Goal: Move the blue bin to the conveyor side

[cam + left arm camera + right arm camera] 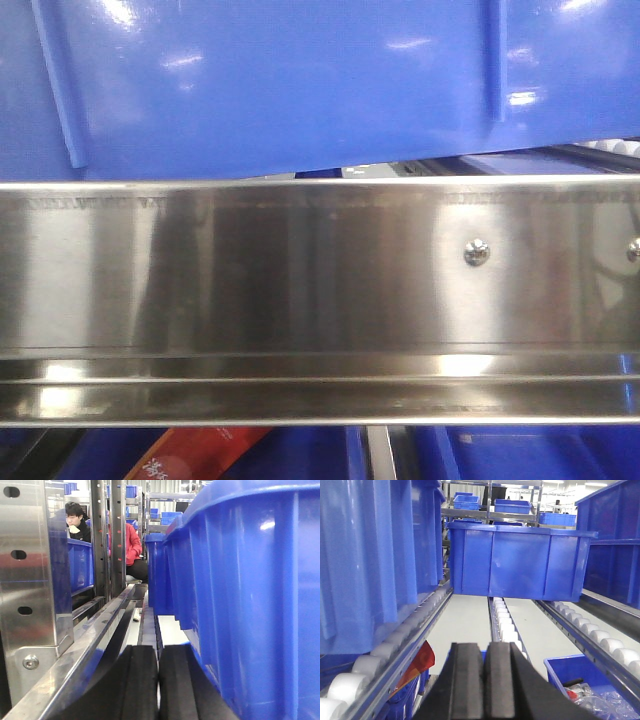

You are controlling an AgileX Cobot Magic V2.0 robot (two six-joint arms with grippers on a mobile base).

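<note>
I see the blue bin filling the top of the front view, just behind the front rail of the table (a steel rack with white rollers). The bin stands between my two arms: in the left wrist view its ribbed wall is close on the right, and in the right wrist view it is close on the left. The left gripper has its jaws together with nothing between them, and the right gripper is the same. Whether either one touches the wall, I cannot tell. A conveyor other than the rack's rollers I do not find in any view.

I judge the bin to be stiff and not fragile, but the plastic is glossy, so probably slippery, and it is too wide for one pair of jaws. Its weight I cannot judge, because the inside is hidden. I would hold it under the thick rim, or press both side walls at once near a rib. A second bin stands farther along the rollers.
</note>
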